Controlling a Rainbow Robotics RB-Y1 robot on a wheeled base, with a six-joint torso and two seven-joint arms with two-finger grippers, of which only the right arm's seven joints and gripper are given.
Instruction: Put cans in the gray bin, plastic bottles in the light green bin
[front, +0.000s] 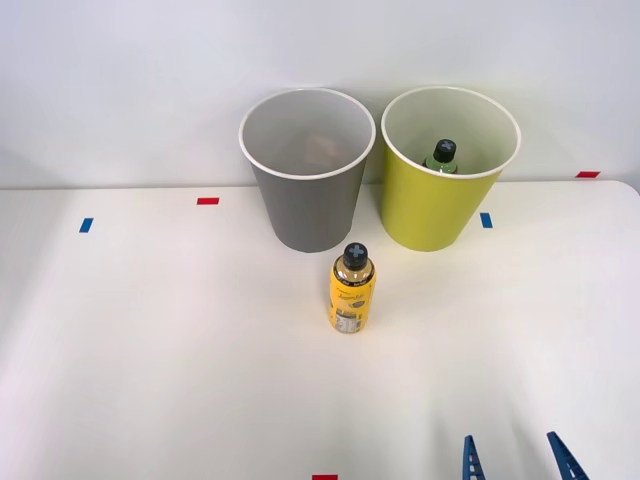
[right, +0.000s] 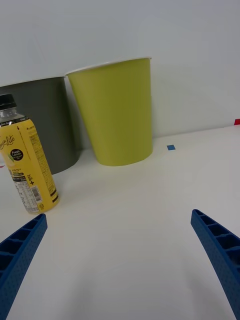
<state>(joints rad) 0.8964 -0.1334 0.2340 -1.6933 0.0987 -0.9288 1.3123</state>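
Plastic bottles are the job here, and the right gripper (front: 517, 460) sits low at the table's near edge with its blue fingers (right: 20, 250) spread wide and holding nothing. Outward from it, the yellow bottle (front: 352, 290) stands upright on the table just in front of the gray bin (front: 307, 170); the greenish bottle (front: 441, 157) already rests inside the light green bin (front: 450, 170). Tall and narrow, the yellow one could tip if a finger clips it off-centre, or land in the neighbouring gray bin. The white table (front: 150, 350) carries small red and blue tape marks and meets a plain white wall.
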